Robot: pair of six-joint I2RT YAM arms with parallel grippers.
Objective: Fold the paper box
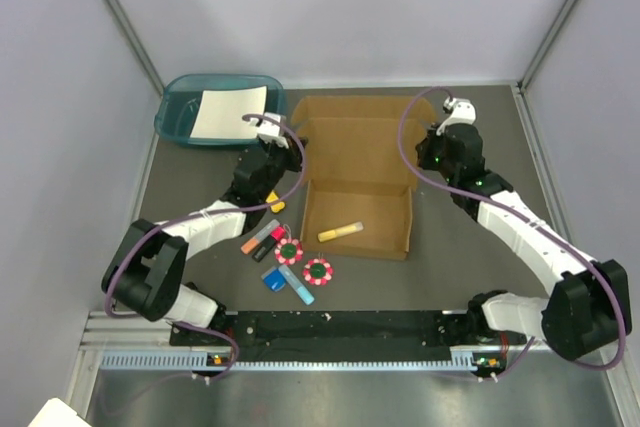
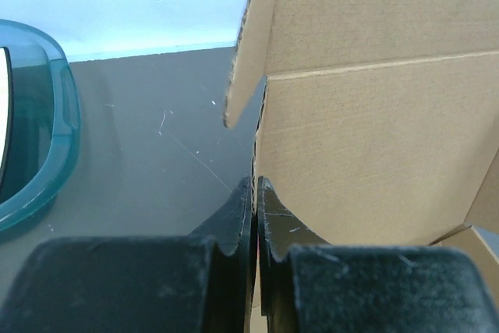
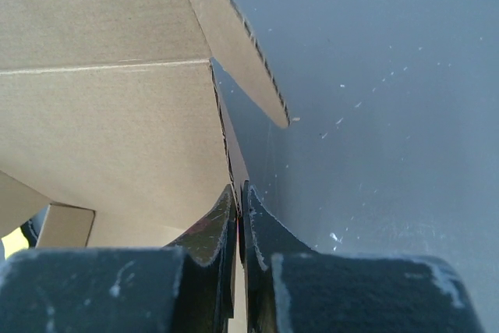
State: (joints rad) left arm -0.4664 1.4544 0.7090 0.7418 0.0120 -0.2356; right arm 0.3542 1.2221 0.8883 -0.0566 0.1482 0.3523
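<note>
The box (image 1: 355,147) lies mid-frame in the top view on the desk (image 1: 440,252). Its near part is raised into a shallow open tray shape with a yellow marker (image 1: 340,232) inside, and its far panel is held up off the desk. The left gripper (image 2: 255,185) is pinched tight on the left edge of the box's far panel. The right gripper (image 3: 238,193) is clamped the same way on the far panel's right edge. A teal tray (image 1: 175,112) sits at upper left, just beside the box.
</note>
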